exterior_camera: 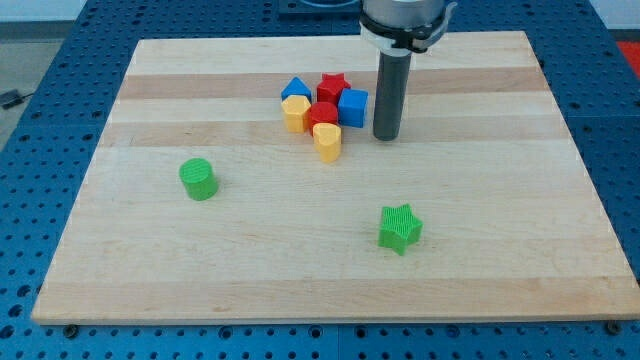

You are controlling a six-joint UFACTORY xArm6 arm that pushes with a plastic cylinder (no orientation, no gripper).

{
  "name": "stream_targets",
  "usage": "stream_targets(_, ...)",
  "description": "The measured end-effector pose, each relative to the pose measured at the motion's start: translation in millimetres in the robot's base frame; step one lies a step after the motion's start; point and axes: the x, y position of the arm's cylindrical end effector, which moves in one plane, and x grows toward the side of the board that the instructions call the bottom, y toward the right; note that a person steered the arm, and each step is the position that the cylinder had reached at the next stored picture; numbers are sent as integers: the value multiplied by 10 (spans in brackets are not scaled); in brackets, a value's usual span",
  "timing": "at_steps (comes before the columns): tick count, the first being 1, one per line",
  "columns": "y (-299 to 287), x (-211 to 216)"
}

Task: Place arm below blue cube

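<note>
The blue cube (353,106) sits at the right end of a tight cluster near the board's top middle. My tip (387,136) rests on the board just right of the blue cube and slightly lower, a small gap apart from it. The cluster also holds a blue triangular block (295,89), a red star (332,86), a red cylinder (322,115), a yellow hexagonal block (295,113) and a yellow heart-shaped block (327,141).
A green cylinder (198,179) stands at the left middle of the wooden board (150,260). A green star (400,228) lies lower right of centre. Blue perforated table surrounds the board.
</note>
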Motion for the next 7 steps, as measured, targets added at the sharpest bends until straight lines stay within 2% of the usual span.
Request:
stream_targets(5,-326,-13)
stream_targets(7,-360,-139)
